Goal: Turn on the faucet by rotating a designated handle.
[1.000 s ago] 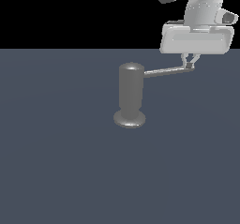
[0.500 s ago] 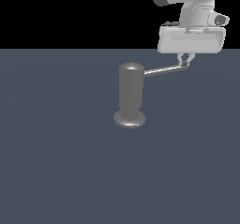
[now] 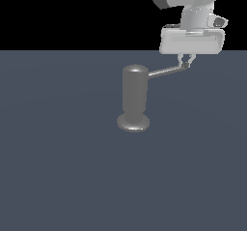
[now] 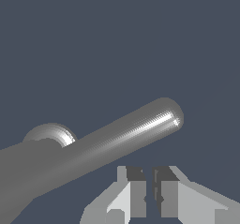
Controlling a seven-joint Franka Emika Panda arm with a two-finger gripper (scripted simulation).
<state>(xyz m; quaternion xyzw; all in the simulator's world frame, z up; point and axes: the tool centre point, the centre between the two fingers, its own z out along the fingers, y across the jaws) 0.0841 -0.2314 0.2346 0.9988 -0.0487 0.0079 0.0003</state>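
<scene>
On the exterior view's left there is only the flat, matte slate-blue table (image 3: 58, 167), without any texture. Just right of centre stands the faucet (image 3: 134, 97), an upright cylinder of glossy grey metal with a rounded cap that catches a bright highlight and a wider flared round foot resting on the table. From near its top the handle (image 3: 166, 71), a thin straight rod of the same grey metal, reaches out toward the exterior view's right and rises slightly to its free end. The wrist view shows the rod as smooth and round, with a rounded tip and a bright streak along it.

At that free end, furthest right, hangs the tool (image 3: 185, 63) under its pale, boxy white body, its two short fingers pointing down at the rod's tip. In the wrist view the fingers stand nearly together with only a thin slit between them and nothing in it; the rod passes beside them rather than between them, so the tool holds nothing. Whether a finger touches the rod cannot be told for certain.

As a judgement, the approach is done: the tool is placed to push the rod's end sideways. How far the handle has swung cannot be read here, so the turn itself seems largely left to do.
</scene>
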